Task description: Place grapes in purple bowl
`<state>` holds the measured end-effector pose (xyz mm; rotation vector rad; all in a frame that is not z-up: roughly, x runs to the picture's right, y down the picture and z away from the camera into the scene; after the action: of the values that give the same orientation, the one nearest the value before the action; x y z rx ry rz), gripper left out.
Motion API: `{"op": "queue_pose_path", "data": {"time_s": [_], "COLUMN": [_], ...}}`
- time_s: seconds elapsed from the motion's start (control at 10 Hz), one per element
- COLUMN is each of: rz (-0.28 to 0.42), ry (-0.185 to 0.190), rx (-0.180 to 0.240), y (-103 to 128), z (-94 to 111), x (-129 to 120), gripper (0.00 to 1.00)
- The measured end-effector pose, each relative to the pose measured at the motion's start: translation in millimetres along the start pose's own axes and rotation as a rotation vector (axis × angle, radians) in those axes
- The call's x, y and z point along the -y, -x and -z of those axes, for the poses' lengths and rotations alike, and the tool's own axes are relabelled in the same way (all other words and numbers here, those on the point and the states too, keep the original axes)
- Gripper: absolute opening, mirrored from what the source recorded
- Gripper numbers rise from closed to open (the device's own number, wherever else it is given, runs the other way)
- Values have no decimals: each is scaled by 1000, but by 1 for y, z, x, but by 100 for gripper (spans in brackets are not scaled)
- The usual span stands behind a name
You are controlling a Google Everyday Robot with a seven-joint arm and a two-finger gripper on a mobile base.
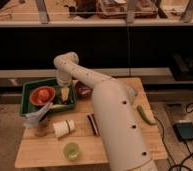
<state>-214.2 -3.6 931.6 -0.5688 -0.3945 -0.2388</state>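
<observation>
One gripper [65,95] is observed, carried by the single white arm [107,107], and is positioned above one green tray [31,86], over the tray's right-hand portion as pictured. The jaws are recorded as spread wide, and no object is seen clamped between them. One orange dish [36,99] holding one round orange-red item [43,93] is noted in the same tray, near the gripper on its picture-left side. One purple bowl [82,89] is found just beside the gripper on its picture-right side, outside the tray and touching or nearly touching the tray's wall; it is partly covered by the arm. The grapes cannot be made out with certainty; whether they lie under the gripper or are screened by the arm cannot be told. Two cups are counted nearer the camera than the gripper: one paper cup [64,128] lying on its side, and one lime-green cup [71,150] standing upright in front of it, near the table's front edge. One dark bar [92,124] is noted between the paper cup and the arm. One crumpled pale wrapper [37,115] is seen at the tray's front corner, picture-left of the gripper. One long green item [146,115] lies well apart, on the far side of the arm. All of it rests on one wooden table [45,155].
</observation>
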Motion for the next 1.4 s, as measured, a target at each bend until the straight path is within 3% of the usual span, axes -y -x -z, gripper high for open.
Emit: {"op": "queue_pose_path", "data": {"time_s": [0.6,1.1,1.2,1.4], "rz": [15,8,5,3], "ry": [50,60,63,66], "rx": [28,50,52,53], "y": [5,3,1,0], "z": [-16,-24,-26,-30], "x": [-9,-16,-17,-18], "gripper": [80,80,77,58]}}
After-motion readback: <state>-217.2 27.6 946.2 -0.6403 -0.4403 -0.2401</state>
